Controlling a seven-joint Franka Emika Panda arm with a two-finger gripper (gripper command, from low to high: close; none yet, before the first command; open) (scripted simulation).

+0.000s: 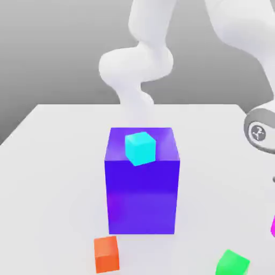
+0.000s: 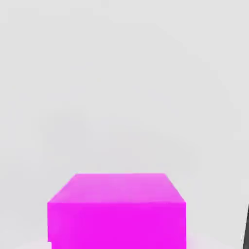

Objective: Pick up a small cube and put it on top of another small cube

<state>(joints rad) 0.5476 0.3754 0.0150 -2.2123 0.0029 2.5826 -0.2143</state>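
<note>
A plain grey backdrop rises behind a white bench (image 1: 48, 161) whose far edge runs level across the exterior view. Near the middle of the bench stands a big blue-purple block (image 1: 142, 193), upright and square to the camera, and a small cyan cube (image 1: 140, 148) sits on its top face, close to the front edge and turned a little askew. In front of the block, toward the exterior view's left, a small orange cube (image 1: 106, 253) rests on the bench, apart from the block. Toward the exterior view's right, at the lower edge, lies a small green cube (image 1: 232, 263), tilted in its turn to the camera and partly cut off. The white arm (image 1: 137, 64) curves down behind the block, then sweeps overhead to the exterior view's right, where a grey-ringed wrist joint (image 1: 259, 131) hangs above the bench. Just below it, at the right border, a sliver of the small magenta cube (image 1: 273, 226) peeks in, near the green cube but apart from it. In the hand view the magenta cube (image 2: 116, 209) sits flat on the white bench, close under the camera, with its top and one side face showing. The tool is open; it does not pinch the magenta cube.
</note>
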